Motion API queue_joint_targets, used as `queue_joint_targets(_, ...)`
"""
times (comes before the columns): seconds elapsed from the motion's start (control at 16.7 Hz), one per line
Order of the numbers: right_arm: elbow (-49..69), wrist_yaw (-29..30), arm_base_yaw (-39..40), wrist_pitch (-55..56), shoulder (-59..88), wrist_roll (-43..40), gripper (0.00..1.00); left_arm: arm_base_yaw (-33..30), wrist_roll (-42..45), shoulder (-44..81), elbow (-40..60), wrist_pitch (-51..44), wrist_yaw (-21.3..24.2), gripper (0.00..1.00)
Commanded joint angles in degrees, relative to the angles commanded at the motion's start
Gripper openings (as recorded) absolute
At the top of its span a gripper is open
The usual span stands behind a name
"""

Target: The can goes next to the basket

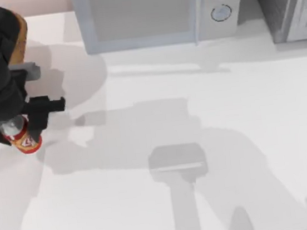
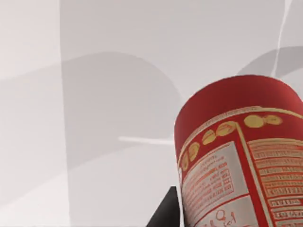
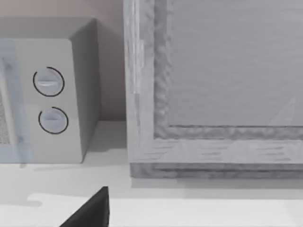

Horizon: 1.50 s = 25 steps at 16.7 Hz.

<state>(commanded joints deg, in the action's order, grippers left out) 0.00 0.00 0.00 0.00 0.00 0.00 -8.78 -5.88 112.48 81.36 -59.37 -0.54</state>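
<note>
left gripper apparently clasping can

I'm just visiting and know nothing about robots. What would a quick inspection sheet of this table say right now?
Surface: white table, crossed by shadows.
Job's things: can near the left edge, under the left arm; basket at the far left corner, mostly hidden by that arm.
Clutter: nothing seen.
Grippers: left gripper at the can, which looms close in its wrist view; grip state unclear. Right arm parked, facing the appliances.
Cables: nothing seen.
Surroundings: microwave along the back; grey cabinet at the back right.
</note>
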Motion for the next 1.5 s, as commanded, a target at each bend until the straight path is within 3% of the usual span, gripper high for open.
queue_joint_targets(0.3, 0.00, 0.00, 0.00, 0.00, 0.00, 0.00, 1.00, 0.64, -0.76, 0.14, 0.74, 0.00, 0.17, 0.00)
queue_joint_targets(1.08, 0.00, 0.00, 0.00, 0.00, 0.00, 0.00, 1.00, 0.64, -0.76, 0.14, 0.74, 0.00, 0.17, 0.98)
queue_joint_targets(1.5, 0.00, 0.00, 0.00, 0.00, 0.00, 0.00, 1.00, 0.64, -0.76, 0.14, 0.74, 0.00, 0.17, 1.00)
